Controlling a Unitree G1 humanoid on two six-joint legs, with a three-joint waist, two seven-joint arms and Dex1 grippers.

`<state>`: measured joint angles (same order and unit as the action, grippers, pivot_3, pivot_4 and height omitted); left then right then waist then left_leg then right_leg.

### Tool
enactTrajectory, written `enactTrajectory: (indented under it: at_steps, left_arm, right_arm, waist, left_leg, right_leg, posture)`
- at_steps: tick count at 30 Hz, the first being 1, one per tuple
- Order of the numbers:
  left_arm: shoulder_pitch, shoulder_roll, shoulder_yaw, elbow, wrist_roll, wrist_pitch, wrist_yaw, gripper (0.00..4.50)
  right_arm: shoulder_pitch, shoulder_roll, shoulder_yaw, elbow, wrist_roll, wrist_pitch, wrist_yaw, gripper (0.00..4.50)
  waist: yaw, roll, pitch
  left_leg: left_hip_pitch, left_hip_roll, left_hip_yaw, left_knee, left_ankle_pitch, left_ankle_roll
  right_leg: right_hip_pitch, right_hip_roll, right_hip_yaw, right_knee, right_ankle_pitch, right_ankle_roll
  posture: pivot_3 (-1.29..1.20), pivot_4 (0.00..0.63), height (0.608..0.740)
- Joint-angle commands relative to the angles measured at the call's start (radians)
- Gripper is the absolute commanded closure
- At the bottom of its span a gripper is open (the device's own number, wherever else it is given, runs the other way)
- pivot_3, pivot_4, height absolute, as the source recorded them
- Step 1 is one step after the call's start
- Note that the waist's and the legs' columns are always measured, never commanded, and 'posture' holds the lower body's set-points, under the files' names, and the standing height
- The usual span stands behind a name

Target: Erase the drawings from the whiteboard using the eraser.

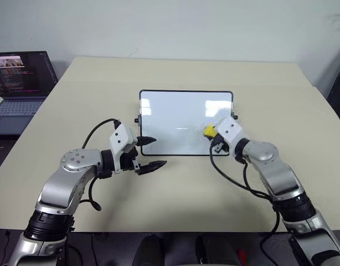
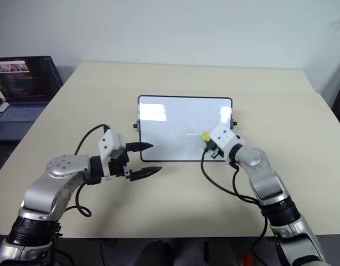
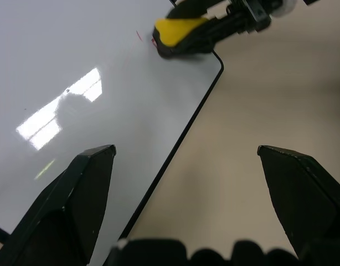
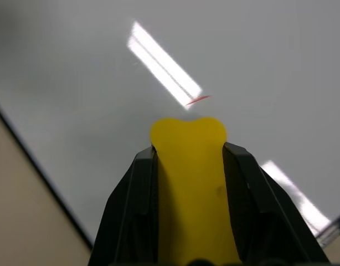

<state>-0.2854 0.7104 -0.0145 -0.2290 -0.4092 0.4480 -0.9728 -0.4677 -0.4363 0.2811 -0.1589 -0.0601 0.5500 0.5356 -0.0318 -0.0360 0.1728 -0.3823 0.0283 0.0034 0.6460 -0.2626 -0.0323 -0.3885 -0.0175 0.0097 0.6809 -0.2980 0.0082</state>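
The whiteboard (image 1: 175, 119) lies flat mid-table (image 1: 175, 188), bare tabletop seen on all sides. The eraser (image 4: 192, 183) is clamped between the right gripper (image 1: 212, 134) fingers, over the board's right part near its front edge — a red trace of the drawings (image 4: 197, 100) is seen just beyond it. The left gripper (image 1: 150, 152) is spread wide, empty, straddling the board's front-left edge. A laptop (image 1: 17, 83) sits beyond the table's far-left edge.

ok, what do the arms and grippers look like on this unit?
Silver-grey metal arm links with black joint sections near the shoulders. Each wrist carries a white boxy housing; left gripper and right gripper each have two black tapered, pointed fingers. Loose black cables loop from each wrist back along the forearm.
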Motion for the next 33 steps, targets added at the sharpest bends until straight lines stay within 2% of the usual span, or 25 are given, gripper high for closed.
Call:
enactTrajectory:
  at_steps: [1,4,8,11,17,26,33]
  left_arm:
    - [-0.005,-0.001,0.009,-0.03,-0.002,-0.018,0.0,0.0]
    - [-0.001,0.001,0.011,-0.033,-0.004,-0.017,-0.001,0.0]
    - [0.0,0.001,0.011,-0.033,-0.005,-0.015,-0.001,0.0]
    - [-0.001,0.0,0.011,-0.033,-0.005,-0.014,0.0,0.0]
    - [0.005,0.002,0.014,-0.04,-0.007,-0.011,0.002,0.0]
    - [0.001,0.0,0.01,-0.035,-0.005,-0.012,0.002,0.0]
    - [0.005,-0.003,0.009,-0.039,-0.005,-0.013,0.004,0.0]
  right_arm:
    - [-0.01,0.008,-0.023,0.023,-0.04,-0.017,-0.055,3.25]
    - [-0.045,0.017,-0.075,0.061,-0.062,-0.039,-0.128,3.25]
    - [-0.056,0.016,-0.082,0.08,-0.065,-0.053,-0.134,3.25]
    - [-0.049,0.017,-0.062,0.071,-0.064,-0.043,-0.112,3.25]
    - [0.014,-0.02,0.047,-0.008,-0.056,-0.01,0.025,3.25]
    - [-0.053,0.033,-0.021,0.048,-0.102,-0.068,-0.111,3.25]
    - [-0.052,0.013,0.011,0.074,-0.124,-0.072,-0.077,3.25]
  waist:
    - [-0.002,0.0,0.0]
    - [-0.001,0.0,0.0]
    - [0.002,0.0,0.0]
    - [0.002,0.0,0.0]
    - [0.0,0.0,0.0]
    - [0.001,0.0,0.0]
    - [0.002,0.0,0.0]
  left_leg:
    - [0.0,0.0,0.0,0.0,0.0,0.0]
    - [0.0,0.0,0.0,0.0,0.0,0.0]
    - [0.0,0.0,0.001,0.001,0.0,0.0]
    - [0.0,0.0,0.001,0.0,0.0,0.0]
    - [0.0,0.0,0.0,0.0,0.0,0.0]
    - [0.0,0.0,0.001,0.001,0.0,0.0]
    - [0.0,0.0,0.001,0.0,0.0,0.0]
  right_leg:
    - [0.0,0.0,0.0,0.0,0.0,0.0]
    - [0.0,0.001,0.001,0.001,0.0,0.0]
    - [0.0,0.0,0.001,0.0,0.001,0.001]
    - [0.0,0.0,0.001,0.0,0.001,0.001]
    - [0.0,0.001,0.001,0.0,0.001,0.0]
    - [0.0,0.001,0.001,0.0,0.001,0.001]
    - [0.0,0.0,0.001,-0.001,0.001,0.0]
  posture:
    - [0.0,0.15,0.74]
    - [0.0,0.15,0.74]
    - [0.0,0.15,0.74]
    - [0.0,0.15,0.74]
    - [0.0,0.15,0.74]
    - [0.0,0.15,0.74]
    - [0.0,0.15,0.74]
